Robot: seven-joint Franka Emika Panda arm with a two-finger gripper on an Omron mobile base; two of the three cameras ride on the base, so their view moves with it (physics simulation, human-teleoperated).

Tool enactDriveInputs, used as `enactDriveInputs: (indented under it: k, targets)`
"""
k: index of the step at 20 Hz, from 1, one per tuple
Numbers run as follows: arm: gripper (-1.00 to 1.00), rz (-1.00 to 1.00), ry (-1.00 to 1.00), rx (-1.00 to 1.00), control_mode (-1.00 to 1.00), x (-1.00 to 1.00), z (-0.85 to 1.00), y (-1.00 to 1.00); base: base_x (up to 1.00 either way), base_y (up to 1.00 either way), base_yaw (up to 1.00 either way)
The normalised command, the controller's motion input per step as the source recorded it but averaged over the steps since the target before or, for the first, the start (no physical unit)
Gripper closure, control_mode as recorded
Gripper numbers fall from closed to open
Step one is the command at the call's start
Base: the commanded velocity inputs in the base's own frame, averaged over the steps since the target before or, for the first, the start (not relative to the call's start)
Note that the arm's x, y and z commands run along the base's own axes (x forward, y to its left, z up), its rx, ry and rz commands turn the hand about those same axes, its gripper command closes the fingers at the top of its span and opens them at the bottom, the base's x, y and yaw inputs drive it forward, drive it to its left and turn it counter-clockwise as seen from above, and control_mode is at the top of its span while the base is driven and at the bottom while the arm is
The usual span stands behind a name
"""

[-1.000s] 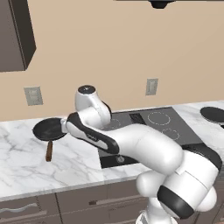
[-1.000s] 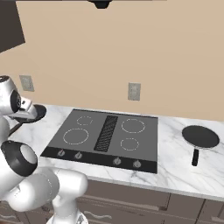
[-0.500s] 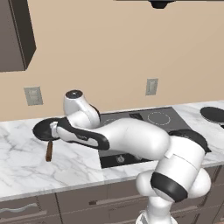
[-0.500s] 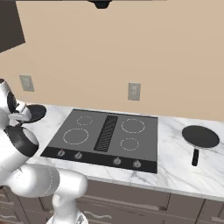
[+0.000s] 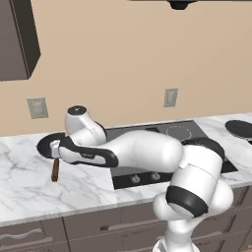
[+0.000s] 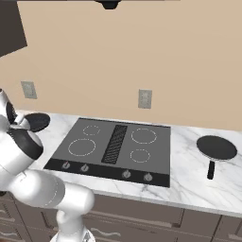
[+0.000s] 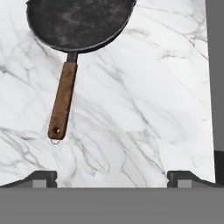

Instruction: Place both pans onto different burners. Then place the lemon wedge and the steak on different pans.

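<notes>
Wide-open, empty gripper (image 7: 112,177) hovered over the round black wooden-handled pan (image 7: 76,26) near the marble counter's (image 7: 144,109) left end; both pans were off the burners (image 6: 82,147)

Two base views flank the cooktop (image 6: 113,146); the hand view looks down, seemingly close, on marble counter (image 7: 144,109).

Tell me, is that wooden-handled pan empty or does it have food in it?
Empty. In the hand view the wooden-handled pan shows only bare dark metal inside, sitting flat on the marble counter.
</notes>
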Motion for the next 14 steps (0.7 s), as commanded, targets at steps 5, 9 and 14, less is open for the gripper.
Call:
enactDriveInputs:
  k: [5, 9, 14]
  targets:
    - [-1.0, 0.0, 0.0, 0.08, -1.0, 0.04, -0.19, 0.16, 0.0, 0.0, 0.0]
    - [-1.0, 0.0, 0.0, 0.01, -1.0, 0.12, -0.14, 0.21, 0.0, 0.0, 0.0]
    - [-1.0, 0.0, 0.0, 0.0, -1.0, 0.09, -0.06, 0.27, 0.0, 0.0, 0.0]
